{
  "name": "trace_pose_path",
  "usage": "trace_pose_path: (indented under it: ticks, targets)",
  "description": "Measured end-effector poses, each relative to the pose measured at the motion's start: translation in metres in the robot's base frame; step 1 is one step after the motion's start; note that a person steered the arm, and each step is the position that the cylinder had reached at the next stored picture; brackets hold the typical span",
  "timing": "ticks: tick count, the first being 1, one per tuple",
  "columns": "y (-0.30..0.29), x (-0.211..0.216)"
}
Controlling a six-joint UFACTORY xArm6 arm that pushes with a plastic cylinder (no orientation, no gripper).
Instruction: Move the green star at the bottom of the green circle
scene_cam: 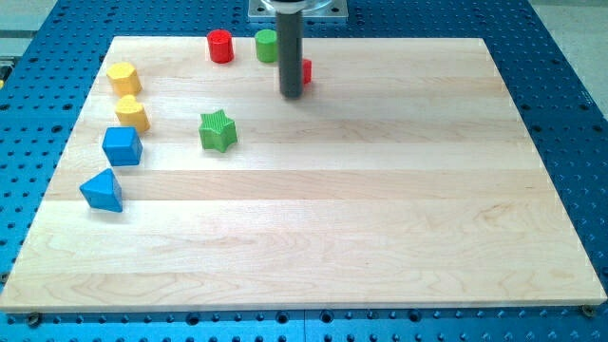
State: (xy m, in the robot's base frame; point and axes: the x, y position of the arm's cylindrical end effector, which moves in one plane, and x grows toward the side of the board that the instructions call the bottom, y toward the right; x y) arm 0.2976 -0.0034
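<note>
The green star (218, 130) lies on the wooden board at the view's upper left. The green circle (266, 46) stands near the board's top edge, up and to the right of the star. My tip (291, 95) is the lower end of the dark rod, which comes down from the view's top. The tip is below and right of the green circle and up and to the right of the star, apart from both.
A red cylinder (220, 46) stands left of the green circle. A red block (306, 70) is partly hidden behind the rod. Two yellow blocks (123, 78) (132, 113), a blue block (123, 145) and a blue triangle (103, 191) line the board's left side.
</note>
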Motion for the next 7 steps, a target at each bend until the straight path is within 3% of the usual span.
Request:
trace_pose_path:
  ticks: [3,4,5,6,7]
  targets:
    - [0.023,-0.041]
    - [0.019,0.005]
    - [-0.044,0.112]
    - [-0.13,0.16]
    - [-0.142,0.133]
